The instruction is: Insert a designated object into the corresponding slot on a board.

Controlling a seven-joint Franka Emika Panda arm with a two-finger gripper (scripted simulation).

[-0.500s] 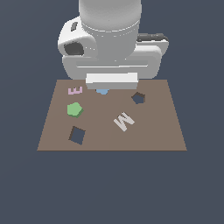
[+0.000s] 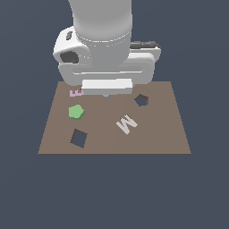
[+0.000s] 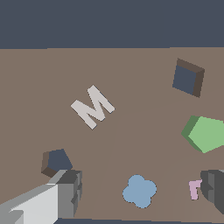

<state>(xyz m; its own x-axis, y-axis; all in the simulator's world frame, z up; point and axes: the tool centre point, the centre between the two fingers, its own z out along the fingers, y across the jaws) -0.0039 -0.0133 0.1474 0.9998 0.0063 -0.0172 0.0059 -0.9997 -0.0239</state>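
The light-green block [image 2: 76,112] [image 3: 205,133] lies flat on the brown board [image 2: 156,138] toward the exterior view's left. The small dark pentagonal slot [image 2: 141,100] [image 3: 57,161] is on the board's far right part. My gripper [image 3: 141,187] is open and empty, its fingers [image 3: 68,192] spread wide over the light-blue blob [image 3: 140,191]. It hovers above the board's far edge, apart from the green block. In the exterior view the arm's hand [image 2: 107,85] hides the fingers.
A dark square, diamond-turned hole [image 2: 79,138] [image 3: 188,78] sits at the board's near left. A grey letter M [image 2: 126,123] [image 3: 92,106] lies mid-board. A pink letter E [image 2: 76,92] [image 3: 194,189] is partly hidden under the hand.
The hand has shifted slightly toward the exterior view's left and lower in the picture. It now covers most of the blue blob. The objects on the board have not moved.
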